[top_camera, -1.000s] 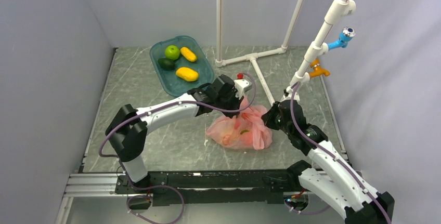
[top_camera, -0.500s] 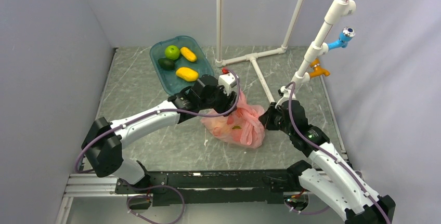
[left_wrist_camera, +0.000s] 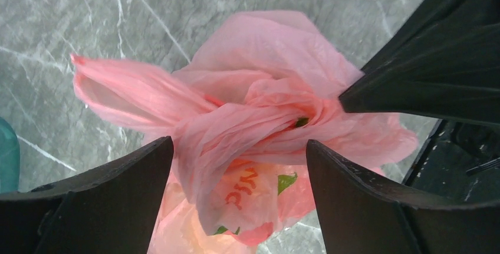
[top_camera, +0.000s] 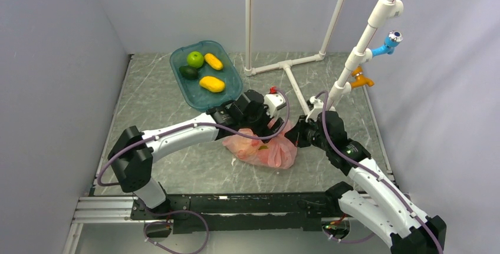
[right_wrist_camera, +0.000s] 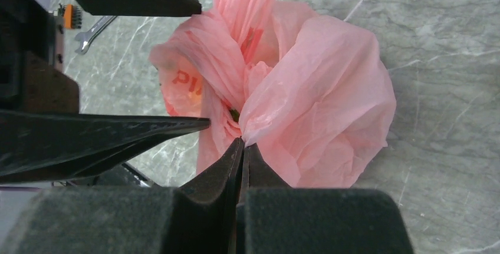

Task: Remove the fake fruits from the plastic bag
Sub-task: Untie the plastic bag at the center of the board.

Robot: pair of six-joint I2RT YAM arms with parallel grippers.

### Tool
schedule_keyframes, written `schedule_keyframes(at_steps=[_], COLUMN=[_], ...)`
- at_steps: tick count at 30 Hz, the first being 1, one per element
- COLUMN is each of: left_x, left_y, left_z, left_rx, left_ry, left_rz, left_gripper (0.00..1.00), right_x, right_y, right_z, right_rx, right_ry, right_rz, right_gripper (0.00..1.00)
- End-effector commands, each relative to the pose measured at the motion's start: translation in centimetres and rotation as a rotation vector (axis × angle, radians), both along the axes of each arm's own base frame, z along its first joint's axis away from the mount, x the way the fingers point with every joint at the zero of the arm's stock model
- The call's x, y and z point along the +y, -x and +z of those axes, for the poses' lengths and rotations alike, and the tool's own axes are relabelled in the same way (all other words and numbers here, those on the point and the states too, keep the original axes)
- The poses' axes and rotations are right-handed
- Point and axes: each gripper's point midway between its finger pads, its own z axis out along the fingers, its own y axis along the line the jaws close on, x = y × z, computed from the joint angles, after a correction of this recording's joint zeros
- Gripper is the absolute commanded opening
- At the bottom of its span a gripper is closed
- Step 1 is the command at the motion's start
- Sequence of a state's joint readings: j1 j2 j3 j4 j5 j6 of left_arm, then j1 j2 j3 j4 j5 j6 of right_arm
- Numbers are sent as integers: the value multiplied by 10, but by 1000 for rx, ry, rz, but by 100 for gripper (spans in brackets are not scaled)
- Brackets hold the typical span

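Jaws of left end effector (left_wrist_camera: 239, 142) released, wide astride twisted mouth of plastic bag (left_wrist_camera: 265, 65). Right end effector (right_wrist_camera: 243, 142) clenched on bag fold. I'd pinch opposite fold, spread gently. Fake fruits hidden inside; bag on surface (top_camera: 177, 165).

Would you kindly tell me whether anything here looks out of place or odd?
Nothing is spilled or damaged. One oddity: what looks like a small spanner lies on the table near the plastic bag, visible only in the right wrist view. The right gripper pinches the bag's twisted top.
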State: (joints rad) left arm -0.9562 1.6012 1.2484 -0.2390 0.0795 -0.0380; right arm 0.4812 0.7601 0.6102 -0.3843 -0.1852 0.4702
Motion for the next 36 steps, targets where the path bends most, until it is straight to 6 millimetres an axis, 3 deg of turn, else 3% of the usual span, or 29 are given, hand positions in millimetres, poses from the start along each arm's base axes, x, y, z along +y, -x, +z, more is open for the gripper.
schedule_keyframes(at_steps=[1,9,18,24,31,33,36], left_x=[1,0,4,0,-2,0,9], left_y=[-9,-7,-9,-9,-8,-11,-20], left_z=[6,3,21,16,10,10,16], left_rx=[-27,-12,-10,39,80,66,29], left_ry=[-33,-43,45,59,58,53,45], left_rz=[16,6,-2,-30,-44,-36,19], left_gripper=[88,66,74,52,52,39,11], right_x=[10,10,12,12,12,13,9], right_y=[-3,1,4,4,5,6,6], right_z=[18,14,15,15,12,11,3], right_rx=[-70,-58,-50,-45,-41,-38,-22], right_ry=[-44,-47,-52,-48,-48,-50,-35], right_rz=[48,53,65,66,66,69,46], right_gripper=[0,0,0,0,0,0,0])
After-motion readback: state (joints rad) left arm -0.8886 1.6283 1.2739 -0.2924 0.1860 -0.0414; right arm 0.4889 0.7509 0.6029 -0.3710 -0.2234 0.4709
